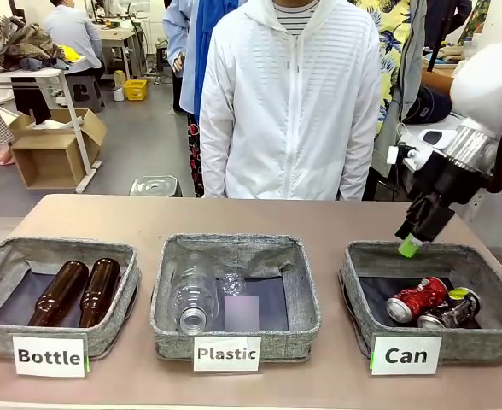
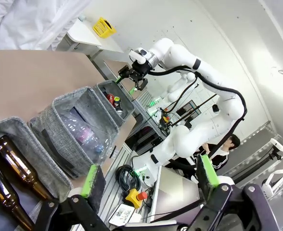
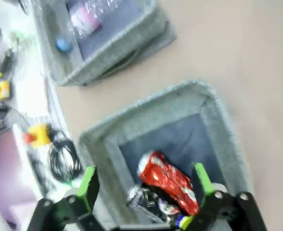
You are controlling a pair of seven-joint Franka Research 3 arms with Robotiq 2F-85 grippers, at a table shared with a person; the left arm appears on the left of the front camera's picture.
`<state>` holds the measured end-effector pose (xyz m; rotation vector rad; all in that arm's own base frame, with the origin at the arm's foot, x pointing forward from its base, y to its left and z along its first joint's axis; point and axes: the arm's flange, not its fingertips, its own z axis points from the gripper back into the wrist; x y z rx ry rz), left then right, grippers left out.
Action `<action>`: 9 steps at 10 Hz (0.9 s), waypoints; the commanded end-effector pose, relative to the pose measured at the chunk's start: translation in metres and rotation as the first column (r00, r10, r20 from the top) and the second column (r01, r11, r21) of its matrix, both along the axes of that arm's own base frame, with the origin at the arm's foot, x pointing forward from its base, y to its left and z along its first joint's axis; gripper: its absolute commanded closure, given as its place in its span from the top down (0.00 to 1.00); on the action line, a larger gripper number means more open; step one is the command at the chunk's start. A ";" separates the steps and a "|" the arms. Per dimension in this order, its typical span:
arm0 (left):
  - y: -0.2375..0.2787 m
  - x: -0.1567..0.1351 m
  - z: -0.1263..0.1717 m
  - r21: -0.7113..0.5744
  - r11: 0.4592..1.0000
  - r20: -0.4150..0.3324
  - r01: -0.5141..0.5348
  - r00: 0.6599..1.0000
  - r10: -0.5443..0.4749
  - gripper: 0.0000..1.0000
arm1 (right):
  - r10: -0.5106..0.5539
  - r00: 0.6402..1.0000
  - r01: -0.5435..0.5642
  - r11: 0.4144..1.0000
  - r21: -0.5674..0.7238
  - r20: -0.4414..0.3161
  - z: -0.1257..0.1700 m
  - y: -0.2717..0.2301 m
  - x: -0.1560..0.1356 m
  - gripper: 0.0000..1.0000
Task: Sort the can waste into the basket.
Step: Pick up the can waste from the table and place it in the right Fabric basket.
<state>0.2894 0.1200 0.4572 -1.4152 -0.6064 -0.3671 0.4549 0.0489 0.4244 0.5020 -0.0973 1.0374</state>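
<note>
In the front view I see my right claw (image 1: 411,242) at the right of the frame, hanging just above the far rim of the basket (image 1: 366,282) labelled "Can", in the lower right. Its wrist view shows the two green pads (image 3: 88,182) spread wide with nothing between them, so that claw is open and empty. Below it, inside the basket (image 3: 98,139), the red can (image 3: 168,182) lies on its side on the dark floor with the silver-black can (image 3: 146,202) pressed against it, nearer the bottom edge of that picture. From the front, the red can (image 1: 417,299) lies left of the silver-black can (image 1: 450,311), the two touching, only the silver-black one in the right half of the basket.

My left claw (image 2: 148,175) fills the bottom of its own view, fingers parted and holding nothing, off to the side of the brown bottles (image 2: 14,166) at the lower left.

On the worktop (image 1: 234,218) the "Plastic" basket (image 1: 234,333) sits centre and the "Bottle" basket (image 1: 63,329) lower left. A person in a white jacket (image 1: 289,102) stands at the top centre.
</note>
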 end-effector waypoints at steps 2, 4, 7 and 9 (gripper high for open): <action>0.003 -0.003 0.003 0.000 1.000 -0.007 0.012 1.000 -0.012 1.00 | -0.511 0.605 0.792 0.309 0.526 -0.611 0.024 -0.033 0.027 1.00; 0.003 -0.003 0.003 0.000 1.000 -0.007 0.012 1.000 -0.012 1.00 | -0.351 0.595 0.794 0.116 0.597 -0.723 0.012 -0.060 0.028 1.00; 0.003 -0.003 0.003 0.000 1.000 -0.007 0.012 1.000 -0.012 1.00 | -0.284 0.835 0.493 0.767 0.411 -0.471 0.009 -0.070 0.023 1.00; 0.003 -0.003 0.003 0.000 1.000 -0.007 0.012 1.000 -0.012 1.00 | -0.284 0.835 0.493 0.767 0.411 -0.471 0.009 -0.070 0.023 1.00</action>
